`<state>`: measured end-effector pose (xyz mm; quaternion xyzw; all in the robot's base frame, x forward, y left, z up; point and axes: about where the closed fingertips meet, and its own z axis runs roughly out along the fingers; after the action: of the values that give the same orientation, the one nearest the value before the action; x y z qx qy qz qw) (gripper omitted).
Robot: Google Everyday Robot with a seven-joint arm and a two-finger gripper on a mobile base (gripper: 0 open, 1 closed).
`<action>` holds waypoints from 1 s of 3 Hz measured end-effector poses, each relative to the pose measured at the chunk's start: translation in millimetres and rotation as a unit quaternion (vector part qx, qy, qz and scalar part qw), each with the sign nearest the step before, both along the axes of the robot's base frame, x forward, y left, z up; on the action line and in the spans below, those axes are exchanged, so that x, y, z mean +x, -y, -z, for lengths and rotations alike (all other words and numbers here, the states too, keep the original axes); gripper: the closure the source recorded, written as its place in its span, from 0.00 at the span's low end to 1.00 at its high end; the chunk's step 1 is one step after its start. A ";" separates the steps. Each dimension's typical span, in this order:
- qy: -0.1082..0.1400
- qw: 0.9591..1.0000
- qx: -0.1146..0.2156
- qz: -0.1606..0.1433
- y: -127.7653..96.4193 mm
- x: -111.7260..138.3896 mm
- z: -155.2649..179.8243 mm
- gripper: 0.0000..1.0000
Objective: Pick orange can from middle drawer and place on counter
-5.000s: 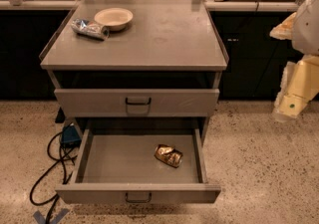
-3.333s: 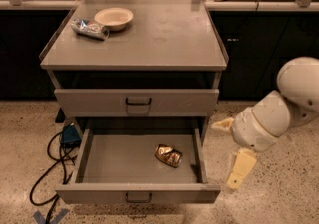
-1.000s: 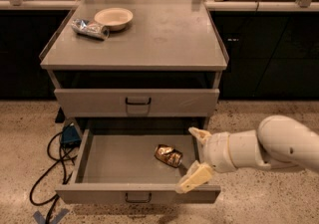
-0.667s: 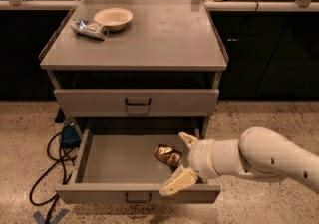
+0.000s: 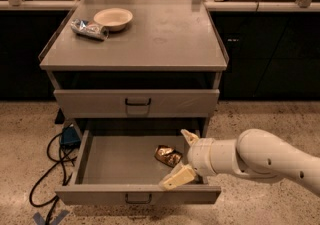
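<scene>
The orange can (image 5: 167, 155), crumpled and golden-brown, lies on the floor of the open middle drawer (image 5: 115, 166), right of its centre. My gripper (image 5: 183, 158) reaches in from the right on a white arm and hangs over the drawer's right part, just right of the can. Its two cream fingers (image 5: 189, 136) are spread open, one behind the can and one in front (image 5: 177, 177). It holds nothing. The counter (image 5: 160, 34) is the grey cabinet top above.
A cream bowl (image 5: 113, 18) and a silver-blue can (image 5: 89, 29) lying on its side sit at the counter's back left. A closed drawer (image 5: 137, 103) is above the open one. Black cables and a blue device (image 5: 67, 136) lie on the floor at left.
My arm has swung in from the right and down, moving left over the open drawer until the open gripper sits beside the can. The can has not moved.
</scene>
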<state>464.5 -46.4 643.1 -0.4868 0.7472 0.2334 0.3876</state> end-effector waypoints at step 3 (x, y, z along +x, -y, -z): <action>-0.017 0.999 0.014 0.030 -39.2 52.4 63.6 0.00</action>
<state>516.9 -7.2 579.6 -0.4544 0.7650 0.2403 0.3881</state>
